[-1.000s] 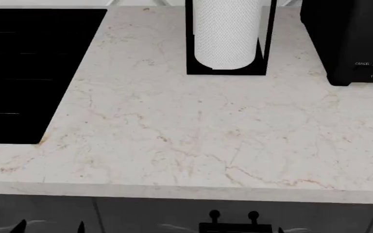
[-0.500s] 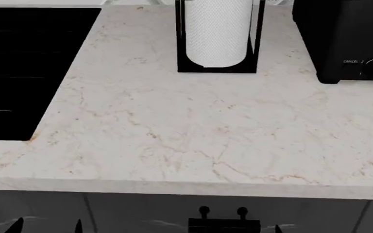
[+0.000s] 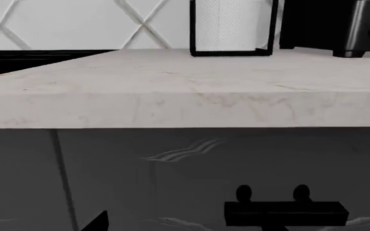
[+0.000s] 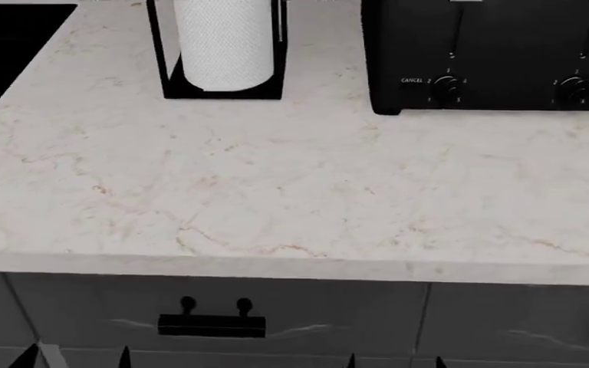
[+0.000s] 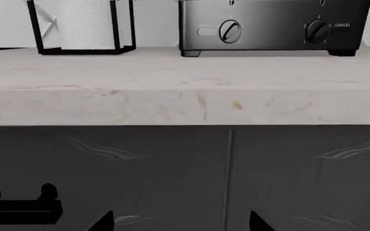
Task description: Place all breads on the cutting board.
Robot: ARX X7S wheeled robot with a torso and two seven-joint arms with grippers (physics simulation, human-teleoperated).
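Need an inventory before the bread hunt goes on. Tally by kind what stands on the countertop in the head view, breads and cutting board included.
Paper towel roll in its black holder: 1
Black toaster: 1
Breads: 0 in view
Cutting board: 0 in view
Total: 2 things on the marble countertop

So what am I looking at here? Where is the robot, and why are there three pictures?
The robot is taking the pictures itself. One camera sits on its head and looks down at a kitchen counter. Two more cameras sit near its two grippers, which hang low in front of the grey cupboards, so those pictures look straight across the counter. On the counter stand a paper towel roll in a black holder and a black toaster. The dark tips at the bottom of the head picture are the left gripper and the right gripper. They hold nothing. No bread or cutting board shows.
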